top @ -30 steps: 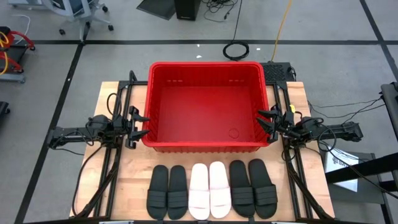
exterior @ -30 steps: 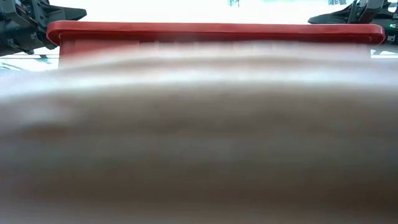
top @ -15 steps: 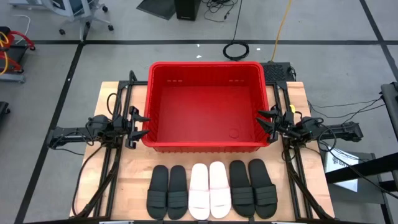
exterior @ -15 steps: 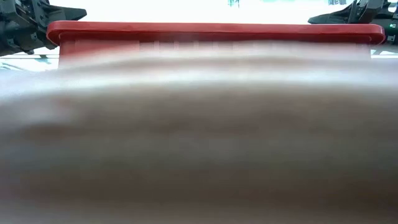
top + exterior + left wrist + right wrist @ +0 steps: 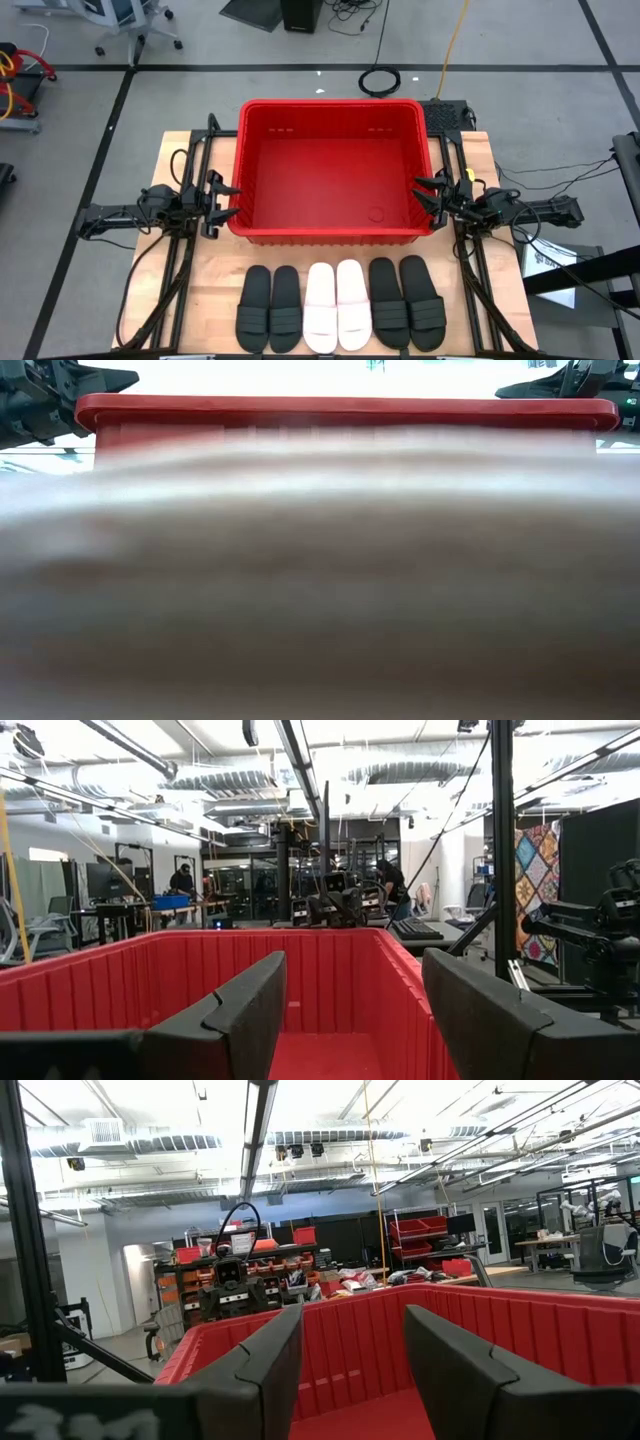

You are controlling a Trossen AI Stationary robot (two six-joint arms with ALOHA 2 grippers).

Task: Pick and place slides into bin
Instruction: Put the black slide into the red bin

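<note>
Nothing shifted since the earlier frames. Left tool [image 5: 226, 200] parked at the red bin's [image 5: 334, 236] left wall, fingers [image 5: 245, 1010] spread, grasping nothing. Right tool [image 5: 428, 195] likewise at the right wall, fingers [image 5: 455, 1355] apart and unladen. Six slides in a row on the worktop [image 5: 205, 275] just in front of the bin: black pair [image 5: 270, 307], pale pair [image 5: 337, 305], black pair [image 5: 407, 301].

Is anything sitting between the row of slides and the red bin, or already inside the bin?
Nothing visible. Bare table separates the six slides from the bin, and the bin's floor looks empty. Left gripper and right gripper flank the bin, both open.
</note>
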